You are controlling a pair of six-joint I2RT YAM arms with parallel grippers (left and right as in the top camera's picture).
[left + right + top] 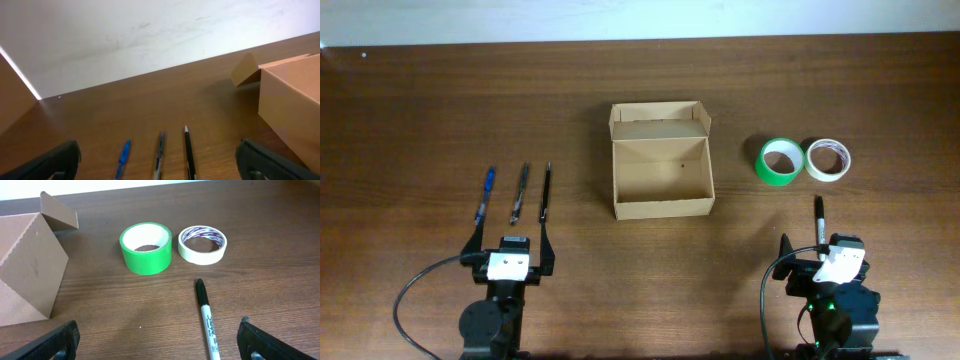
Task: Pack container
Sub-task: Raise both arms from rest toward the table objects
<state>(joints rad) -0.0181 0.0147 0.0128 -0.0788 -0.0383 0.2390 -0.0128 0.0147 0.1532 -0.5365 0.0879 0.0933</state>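
The left fingers and the right fingers were wide open and held nothing. The container sat open on the bench.

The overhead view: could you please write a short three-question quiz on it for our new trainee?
1. True or false: the container has its lid shut.
2. Between the green tape roll and the white tape roll, which lies nearer the container? A. green B. white
3. How many pens lie in front of the left gripper?

Key: 1. False, the flap stands open and the box is empty. 2. A. 3. Three.
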